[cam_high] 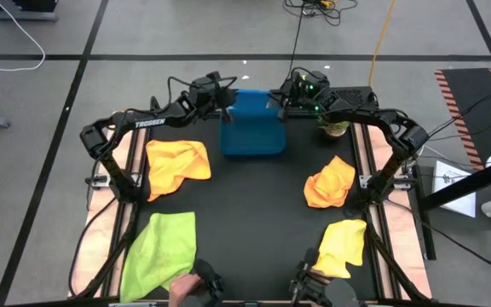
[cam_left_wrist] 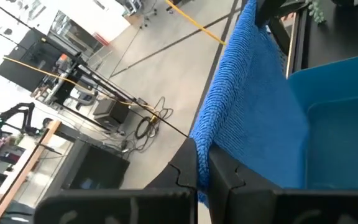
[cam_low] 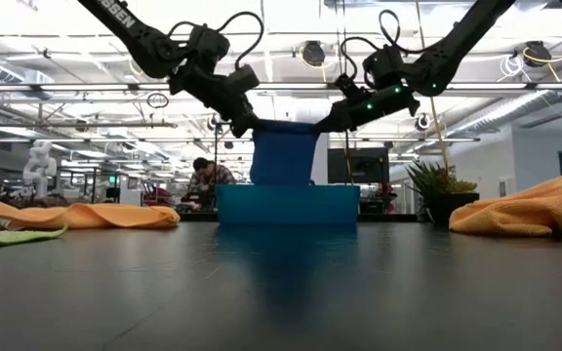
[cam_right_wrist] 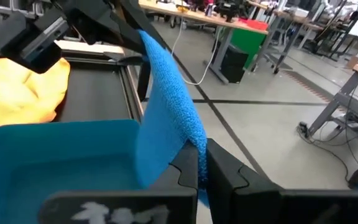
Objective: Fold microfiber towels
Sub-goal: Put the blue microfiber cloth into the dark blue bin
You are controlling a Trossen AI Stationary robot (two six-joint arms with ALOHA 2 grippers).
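Blue towel (cam_low: 283, 151), hung stretched above the blue tray (cam_low: 287, 205) at the desk's (cam_high: 254, 213) far edge, one top corner clenched in the left gripper's (cam_low: 245, 125) jaws, the other in the right gripper's (cam_low: 328, 124); orange, yellow and lime-green towels lie nearer the side and near edges.

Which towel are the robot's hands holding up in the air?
The blue towel. The left gripper and right gripper each pinch a top corner, so it hangs over the blue tray. The other towels lie on the table.
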